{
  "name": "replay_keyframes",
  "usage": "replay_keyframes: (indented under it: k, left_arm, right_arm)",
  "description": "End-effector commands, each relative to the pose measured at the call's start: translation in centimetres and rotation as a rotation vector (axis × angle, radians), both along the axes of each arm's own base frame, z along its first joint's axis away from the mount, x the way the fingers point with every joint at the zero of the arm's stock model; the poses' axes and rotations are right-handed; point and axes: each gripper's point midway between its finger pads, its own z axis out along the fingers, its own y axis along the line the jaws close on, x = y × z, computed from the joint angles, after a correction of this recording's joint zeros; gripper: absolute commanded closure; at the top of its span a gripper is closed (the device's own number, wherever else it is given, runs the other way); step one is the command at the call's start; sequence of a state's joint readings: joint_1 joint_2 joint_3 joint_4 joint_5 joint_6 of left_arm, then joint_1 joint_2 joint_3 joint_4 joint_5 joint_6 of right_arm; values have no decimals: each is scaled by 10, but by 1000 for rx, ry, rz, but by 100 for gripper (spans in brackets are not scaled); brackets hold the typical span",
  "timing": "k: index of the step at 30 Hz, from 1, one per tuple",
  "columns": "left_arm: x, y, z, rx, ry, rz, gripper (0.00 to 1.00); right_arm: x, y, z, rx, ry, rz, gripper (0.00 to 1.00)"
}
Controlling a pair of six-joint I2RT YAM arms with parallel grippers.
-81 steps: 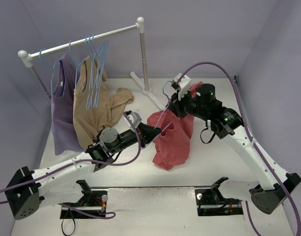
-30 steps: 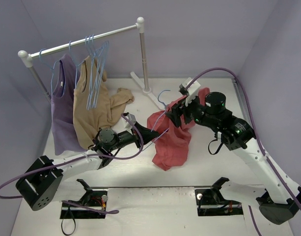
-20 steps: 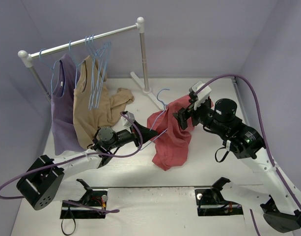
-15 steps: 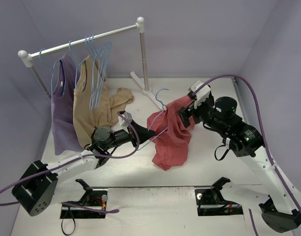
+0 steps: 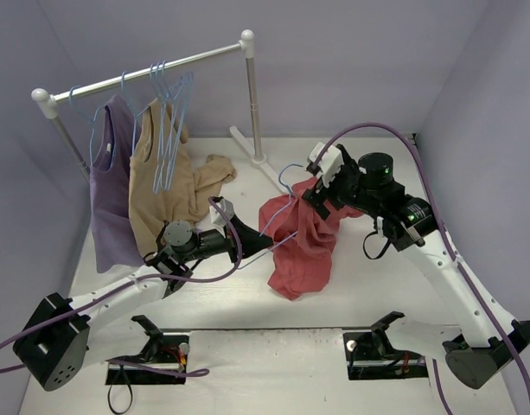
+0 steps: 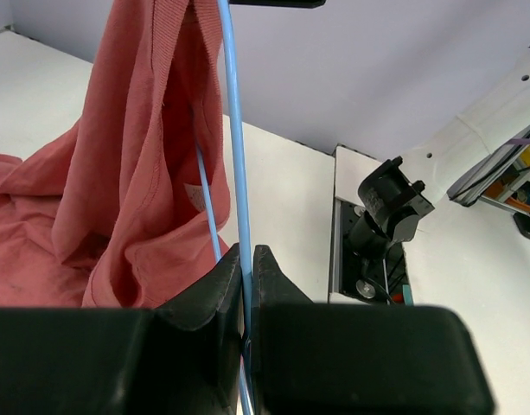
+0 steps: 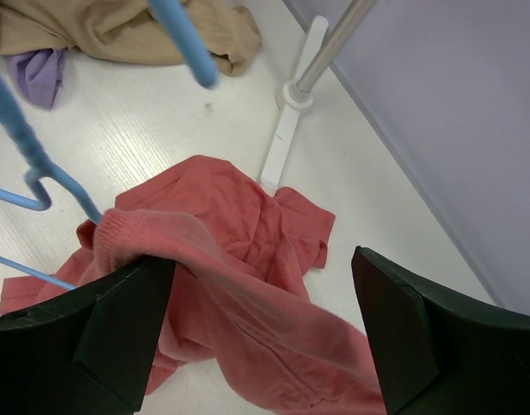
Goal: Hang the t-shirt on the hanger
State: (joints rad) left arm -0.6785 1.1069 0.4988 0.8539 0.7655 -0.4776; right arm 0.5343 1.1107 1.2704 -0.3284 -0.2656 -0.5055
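The coral-red t-shirt hangs bunched from the light-blue hanger down onto the table at centre. My left gripper is shut on the hanger's wire, with the t-shirt draped just beyond its jaws. My right gripper is at the shirt's upper edge, beside the hanger's hook. Its jaws stand wide apart in the right wrist view. A fold of the t-shirt lies over the left finger and runs between the two. The hanger's wire crosses the left side of that view.
A clothes rack stands at the back left with several spare blue hangers, a tan garment and a lilac top. Its white foot lies just behind the shirt. Purple walls close the back and right.
My right arm swung out to the right, then came back left toward the hanger's hook with its jaws open. My left arm drew back a little, still gripping the wire.
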Motion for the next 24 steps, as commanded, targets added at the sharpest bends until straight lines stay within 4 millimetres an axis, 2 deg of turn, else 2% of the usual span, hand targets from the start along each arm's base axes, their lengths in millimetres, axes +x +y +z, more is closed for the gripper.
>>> replay_keyframes:
  k: [1, 6, 8, 10, 12, 13, 15, 17, 18, 19, 24]
  left_arm:
    - [-4, -1, 62, -85, -192, -41, 100]
    - [-5, -3, 76, -54, -221, -83, 100]
    - [-3, -2, 83, -48, -233, -96, 100]
    - [0, -1, 82, -31, -226, -96, 100]
    - [9, 6, 86, -17, -223, -66, 100]
    - [14, 9, 86, -4, -207, -47, 100]
    - [24, 16, 89, 4, -198, -4, 99]
    - [43, 31, 95, 24, -147, 101, 82]
    - [49, 37, 91, 52, -98, 143, 64]
    - [56, 47, 99, 63, -76, 218, 55]
    - [78, 82, 123, 116, 14, 495, 39]
  right_arm:
    - [-5, 13, 29, 20, -94, 113, 25]
    - [-15, 22, 9, 1, -45, 196, 41]
    - [-16, 22, 3, -14, -32, 208, 57]
    - [-16, 21, 0, -25, -30, 211, 68]
    - [-18, 18, 4, -30, -51, 209, 94]
    - [-18, 17, 7, -34, -63, 205, 100]
    - [-18, 13, 12, -39, -84, 191, 100]
    - [-17, 6, 18, -49, -113, 165, 100]
    - [-17, 4, 22, -50, -126, 153, 100]
    - [-17, 0, 27, -51, -143, 133, 100]
    - [-11, -10, 38, -65, -175, 73, 100]
